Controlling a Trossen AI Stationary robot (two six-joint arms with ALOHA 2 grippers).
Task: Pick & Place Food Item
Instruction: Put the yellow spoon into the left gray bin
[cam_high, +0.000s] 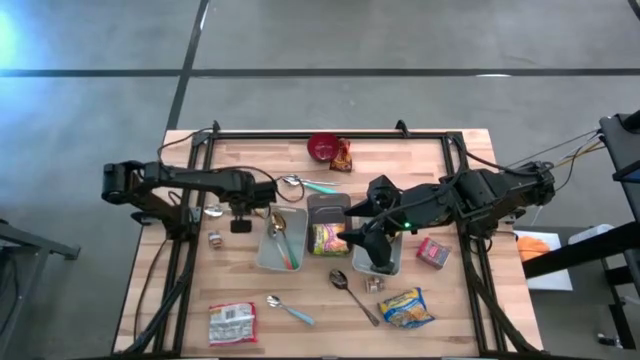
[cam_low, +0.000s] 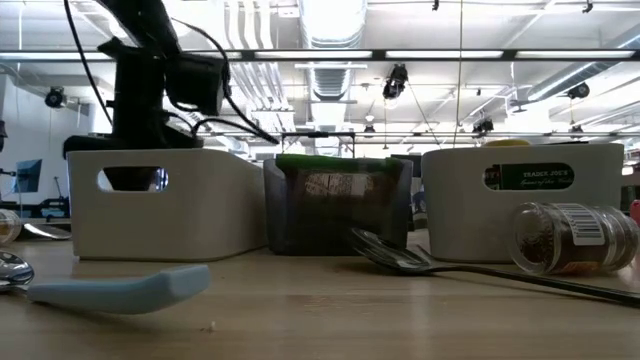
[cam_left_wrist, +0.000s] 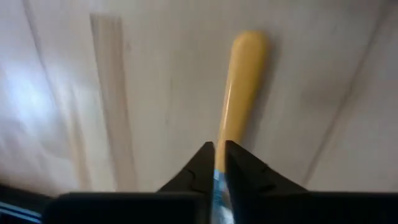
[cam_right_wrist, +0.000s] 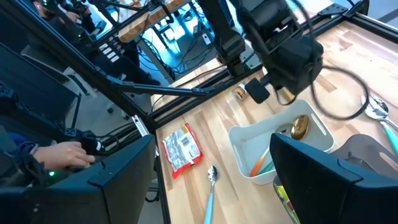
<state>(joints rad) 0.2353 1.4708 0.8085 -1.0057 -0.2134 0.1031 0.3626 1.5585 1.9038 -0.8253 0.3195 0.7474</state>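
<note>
The left tool (cam_left_wrist: 219, 163) hangs beside the left white bin (cam_high: 279, 240), fingers apparently pinching a yellow-handled utensil (cam_left_wrist: 239, 93), while the right tool (cam_high: 372, 240) hovers spread beside the food packet (cam_high: 328, 238) in the middle bin (cam_high: 327, 208).

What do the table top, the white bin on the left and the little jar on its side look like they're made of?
Table top: pale wood, butcher-block style, judging by the visible planks and grain. White bin: probably matte moulded plastic, with smooth rounded walls and a cut-out handle. Jar: clear glass or plastic, since its brown contents show through; it carries a barcode label.
</note>
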